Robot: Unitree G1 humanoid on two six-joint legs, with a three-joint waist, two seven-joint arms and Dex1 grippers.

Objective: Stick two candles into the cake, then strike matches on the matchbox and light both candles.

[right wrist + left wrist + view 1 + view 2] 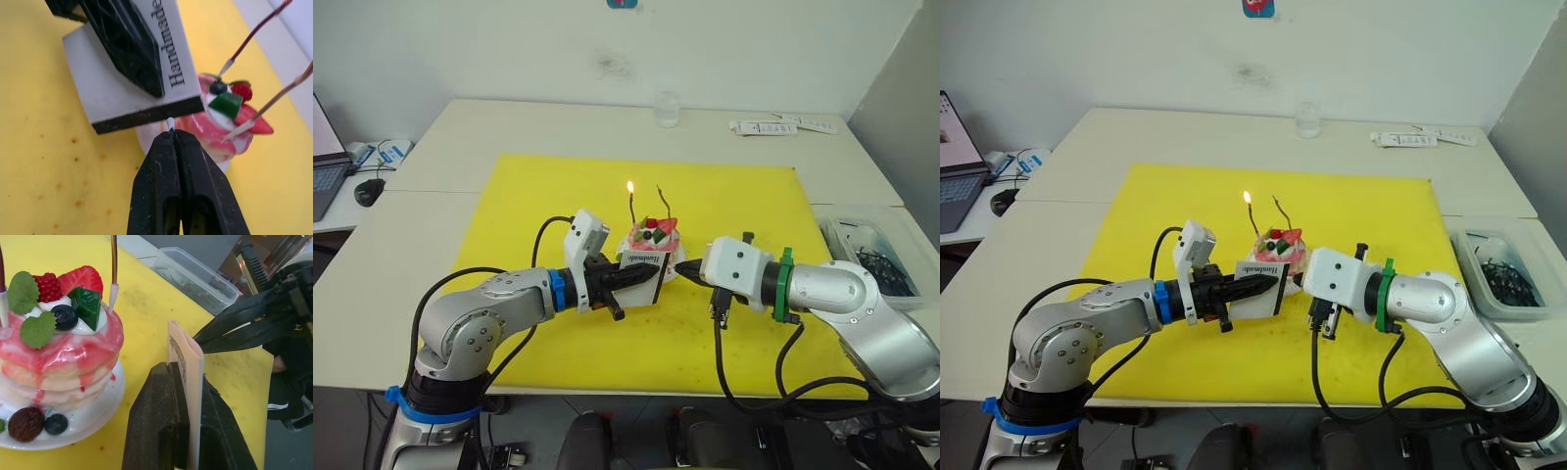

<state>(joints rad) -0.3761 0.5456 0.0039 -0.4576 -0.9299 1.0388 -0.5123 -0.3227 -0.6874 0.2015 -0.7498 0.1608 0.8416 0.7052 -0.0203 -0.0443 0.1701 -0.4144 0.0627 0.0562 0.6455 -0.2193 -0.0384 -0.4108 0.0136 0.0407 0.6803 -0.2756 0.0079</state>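
Note:
The pink cake [653, 237] stands on its small white plate [100, 411] in the middle of the yellow mat. Two thin candles rise from its top. The left candle [631, 206] burns with a small flame; the right candle [664, 201] is unlit. Just in front of the cake, my left gripper [651, 275] is shut on the white matchbox [112, 93] and holds it on edge. My right gripper [173, 137] is shut on a match [170, 122], whose pale tip sits at the black striking strip [146, 115].
The yellow mat [529, 196] covers the table's middle. A clear glass [667, 108] stands at the back, with white packets [783, 125] to its right. A plastic bin [871, 255] of dark pieces sits at the right edge. A laptop and a mouse [369, 190] lie far left.

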